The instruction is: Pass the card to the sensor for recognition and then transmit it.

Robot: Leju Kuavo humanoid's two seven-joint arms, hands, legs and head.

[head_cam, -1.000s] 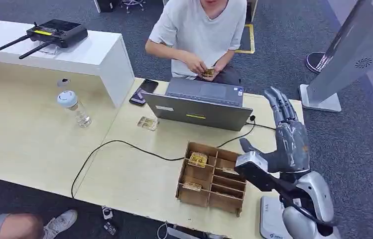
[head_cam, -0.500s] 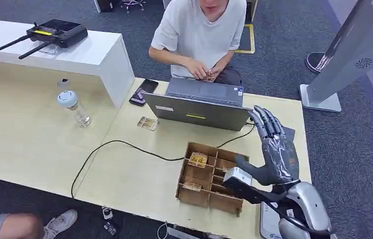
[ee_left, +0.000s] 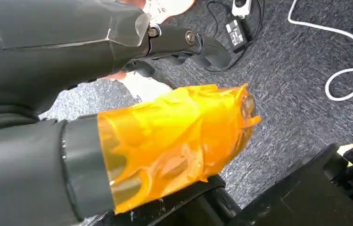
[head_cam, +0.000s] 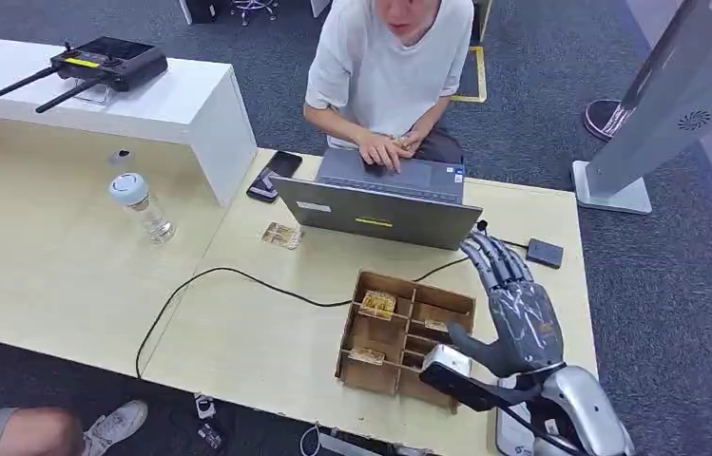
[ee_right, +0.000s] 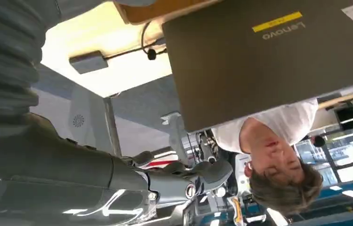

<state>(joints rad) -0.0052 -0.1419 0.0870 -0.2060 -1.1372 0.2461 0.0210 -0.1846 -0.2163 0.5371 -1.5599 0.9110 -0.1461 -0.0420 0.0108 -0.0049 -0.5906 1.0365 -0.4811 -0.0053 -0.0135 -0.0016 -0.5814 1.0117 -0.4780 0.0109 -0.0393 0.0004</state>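
Right hand (head_cam: 513, 318) lower right of head view, fingers straight and spread, empty, above right edge of wooden box (head_cam: 407, 337). Cards (head_cam: 377, 304) lie in box compartments; another card (head_cam: 282, 235) on table (head_cam: 238, 323) left of laptop (head_cam: 380, 199). Left hand (ee_left: 118, 52): grasp state unclear. One of person's hands (head_cam: 385, 150) on laptop by touchpad, the other off it.
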